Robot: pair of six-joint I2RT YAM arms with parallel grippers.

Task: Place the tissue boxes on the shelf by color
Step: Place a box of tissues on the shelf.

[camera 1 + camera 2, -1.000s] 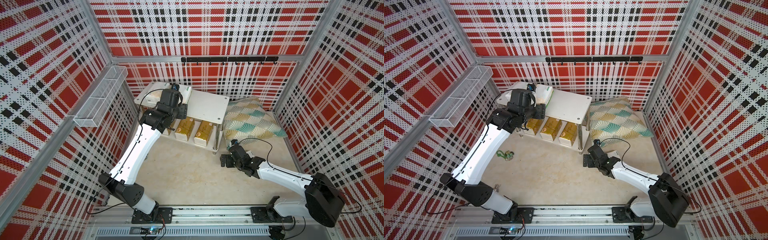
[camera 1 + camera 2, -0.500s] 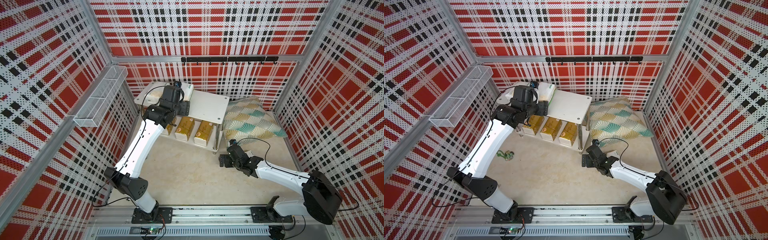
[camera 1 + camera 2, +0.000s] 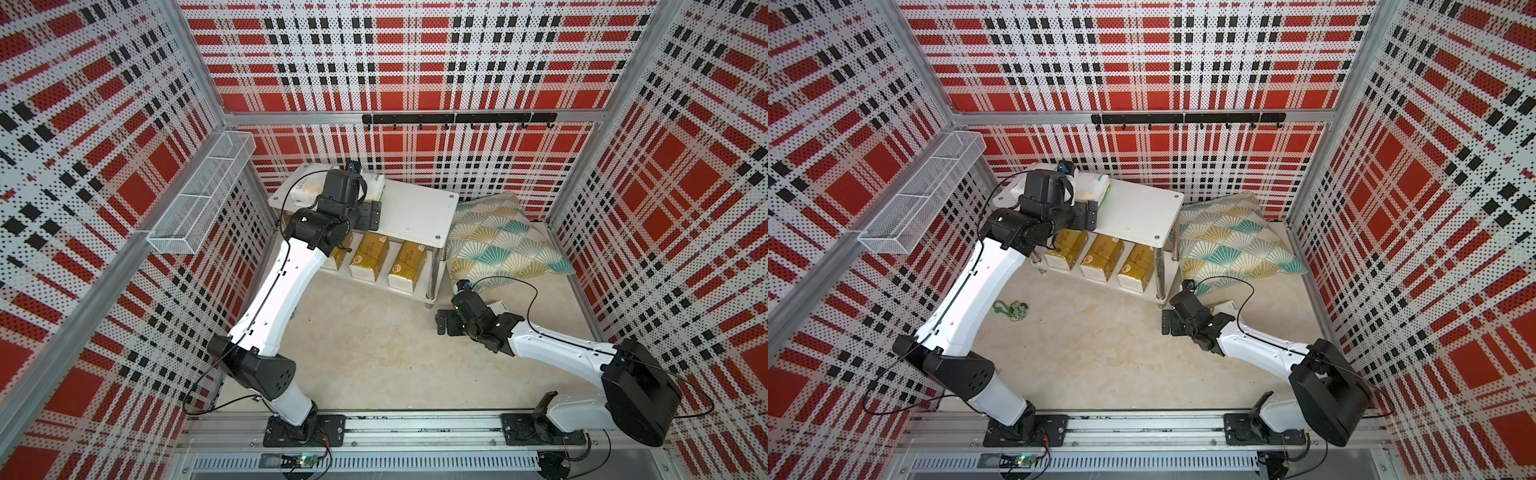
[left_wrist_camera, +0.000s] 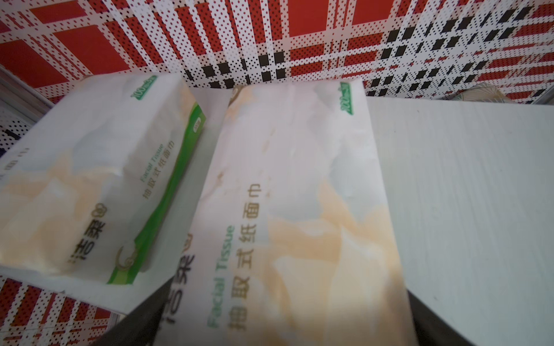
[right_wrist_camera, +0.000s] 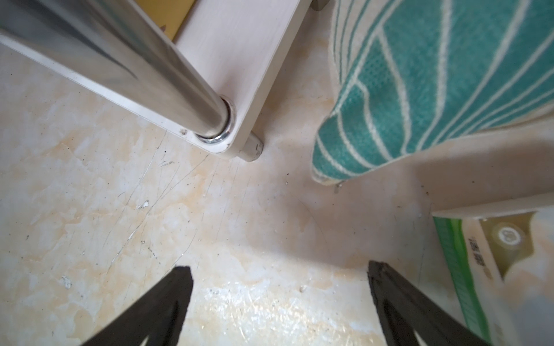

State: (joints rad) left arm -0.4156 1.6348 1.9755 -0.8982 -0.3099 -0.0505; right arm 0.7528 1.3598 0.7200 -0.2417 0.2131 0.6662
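The shelf (image 3: 415,208) stands at the back. Three gold tissue boxes (image 3: 370,255) line its lower tier, the leftmost partly behind my left arm. Two white tissue boxes lie on the top board: one (image 4: 90,179) near the left end, another (image 4: 299,179) beside it. My left gripper (image 4: 289,287) is open and straddles that second pack, a finger (image 4: 144,314) on each side. A third white pack (image 5: 479,254) lies on the floor by the pillow. My right gripper (image 5: 275,266) hangs open and empty over bare floor next to it, near the shelf's front right leg (image 5: 135,60).
A teal-and-gold pillow (image 3: 498,241) leans against the shelf's right end. A white wire basket (image 3: 203,199) hangs on the left wall and a black hook rail (image 3: 457,120) on the back wall. A small green item (image 3: 1011,309) lies on the floor by my left arm.
My left arm stayed at the white pack on the top board beside the other white one, and its jaws have spread apart. My right gripper shifted slightly left.
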